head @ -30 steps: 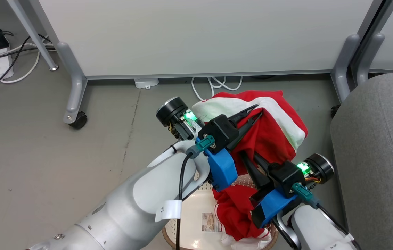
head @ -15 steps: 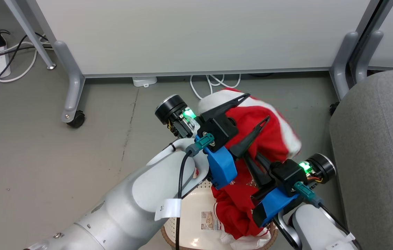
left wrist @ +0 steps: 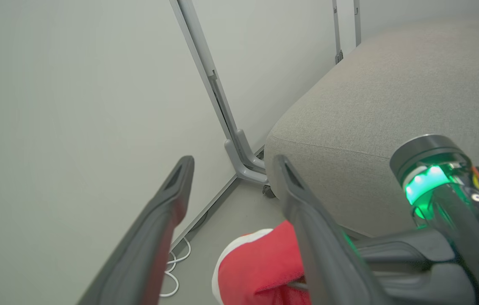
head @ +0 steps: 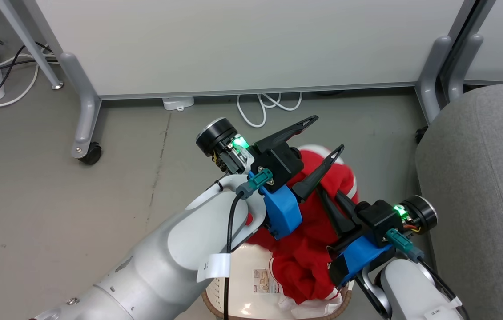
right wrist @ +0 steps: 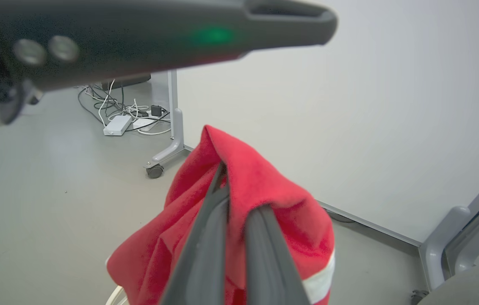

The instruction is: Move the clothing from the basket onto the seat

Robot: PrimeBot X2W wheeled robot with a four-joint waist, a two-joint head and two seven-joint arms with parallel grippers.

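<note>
1. Clothing first: the soft red fabric clothing with white bands (head: 313, 249) hangs in a bunched heap from the right gripper (head: 329, 194). Its lower folds trail down into the cream-white perforated plastic basket with the brown woven-look rim (head: 210, 307).
2. The right gripper's two long dark fingers are pinched together on the top fold. From its own wrist view the red cloth drapes over both fingertips and falls away on either side of them.
3. The left gripper (head: 329, 132) is spread wide with nothing between its fingers, above the raised cloth and a little to its left. Its lower finger crosses the top of the heap; I can't tell whether it touches.
4. From the left wrist view, a red fold with a white edge sits below the fingers, beside the nearer one and not between them.
5. The basket stands on the grey floor, a small paper label (head: 262, 281) lying bare on its bottom beside the cloth.
6. The large grey woven upholstered seat (head: 482, 178) is near the basket on the right, apart from the hanging cloth.
</note>
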